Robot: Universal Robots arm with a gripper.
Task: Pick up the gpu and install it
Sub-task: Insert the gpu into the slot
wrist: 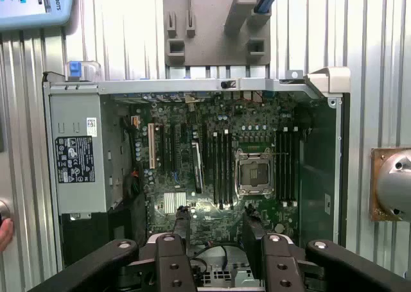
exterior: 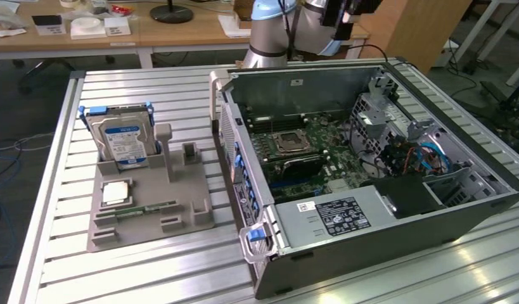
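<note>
We see black two-finger pincer (wrist: 217, 216) spread, empty, above open grey metal computer case (wrist: 192, 86); thin black gpu (wrist: 198, 167) stands upright on green motherboard (wrist: 257, 133), beside black memory slots (wrist: 222, 167)

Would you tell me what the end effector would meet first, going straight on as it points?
The end effector would probably meet the motherboard in the open computer case, near the CPU socket; depth unclear.

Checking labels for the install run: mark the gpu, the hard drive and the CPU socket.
gpu (wrist: 198, 167), wrist view, middle of the card's long edge.
hard drive (exterior: 124, 142), exterior view, its blue-white label.
CPU socket (wrist: 255, 174), wrist view, the socket's centre.
</note>
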